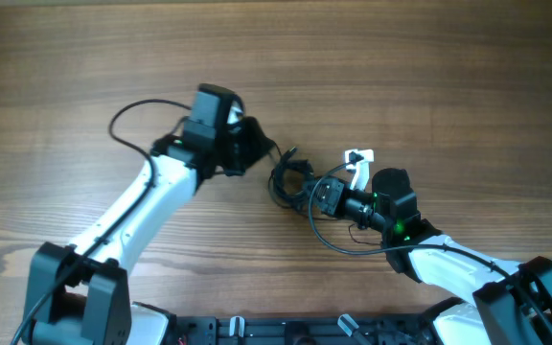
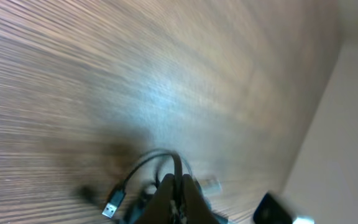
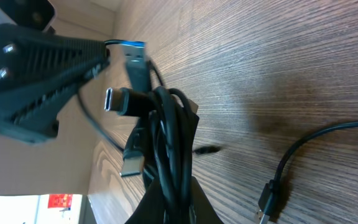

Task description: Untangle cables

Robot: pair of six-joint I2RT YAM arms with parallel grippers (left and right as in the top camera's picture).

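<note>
Cables (image 1: pixel 293 180) mid-untangle; left gripper (image 1: pixel 260 151) clamped shut on them, right gripper (image 1: pixel 322 197) likewise pinching them; next, probably a gentle pull apart.

— How are our arms set?
— Our left arm (image 1: pixel 132 206) stretches in from the overhead view's lower left and our right arm (image 1: pixel 448 264) from its lower right, with our wrists pointing toward each other.
— And our grippers?
— Our left gripper (image 1: pixel 260 149) is pinched closed on the cables (image 1: pixel 290 177). Our right gripper (image 1: pixel 307 192) is clamped on them too, and the two are near each other but apart.
</note>
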